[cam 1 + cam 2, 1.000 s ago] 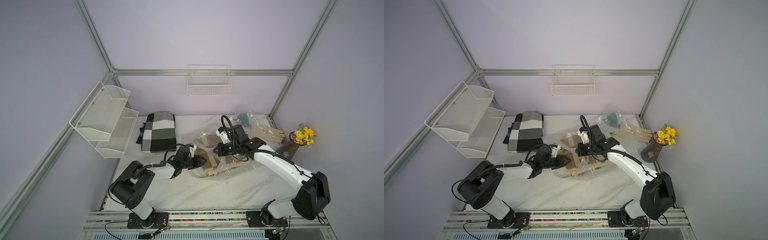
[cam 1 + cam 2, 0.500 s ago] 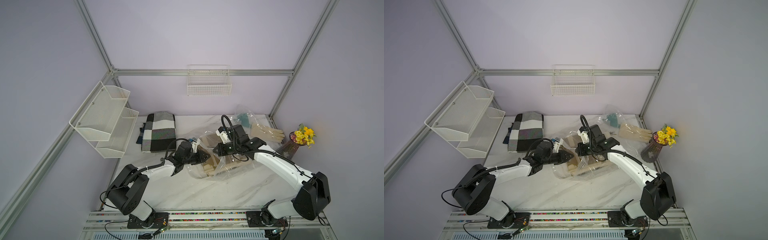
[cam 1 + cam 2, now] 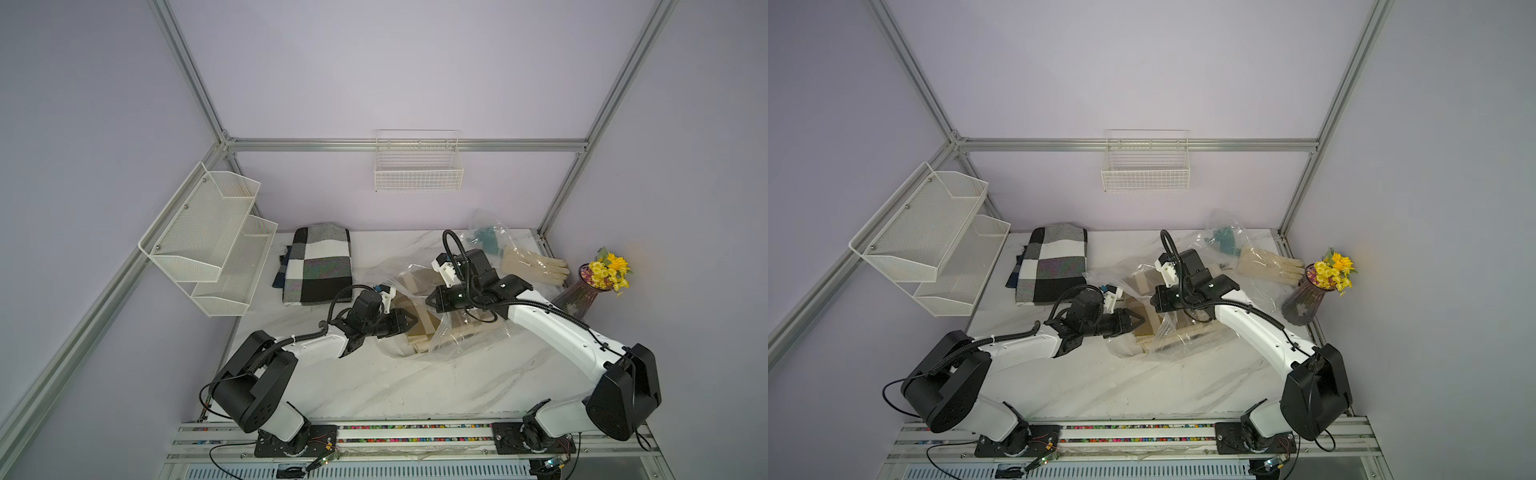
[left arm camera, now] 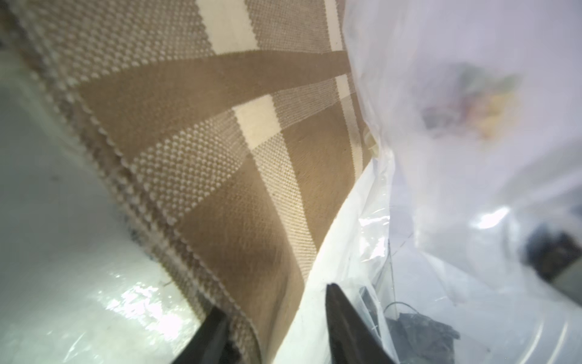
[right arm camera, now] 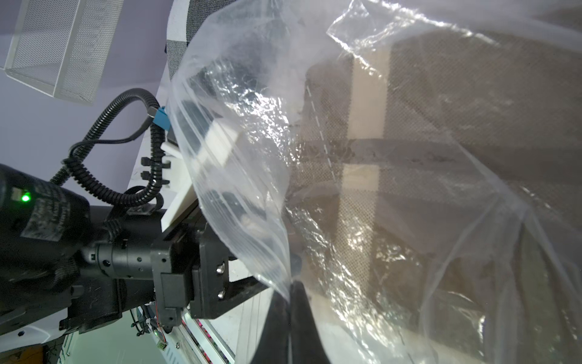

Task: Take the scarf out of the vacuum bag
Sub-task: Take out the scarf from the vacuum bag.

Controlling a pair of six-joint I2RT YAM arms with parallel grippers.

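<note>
One rim of the vacuum bag (image 3: 453, 336) is clamped by the right gripper (image 3: 431, 300) so the scarf (image 4: 220, 157) is exposed to the left gripper (image 3: 411, 320)'s parted jaws.

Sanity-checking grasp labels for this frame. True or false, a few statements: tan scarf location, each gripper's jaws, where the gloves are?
1. The tan scarf lies inside the vacuum bag. True.
2. The right gripper has open jaws. False: they are shut on the vacuum bag's edge.
3. The left gripper is in the vacuum bag's mouth, jaws apart at the tan scarf. True.
4. The gloves are inside the vacuum bag. False: they lie on the table beside the vase.
</note>
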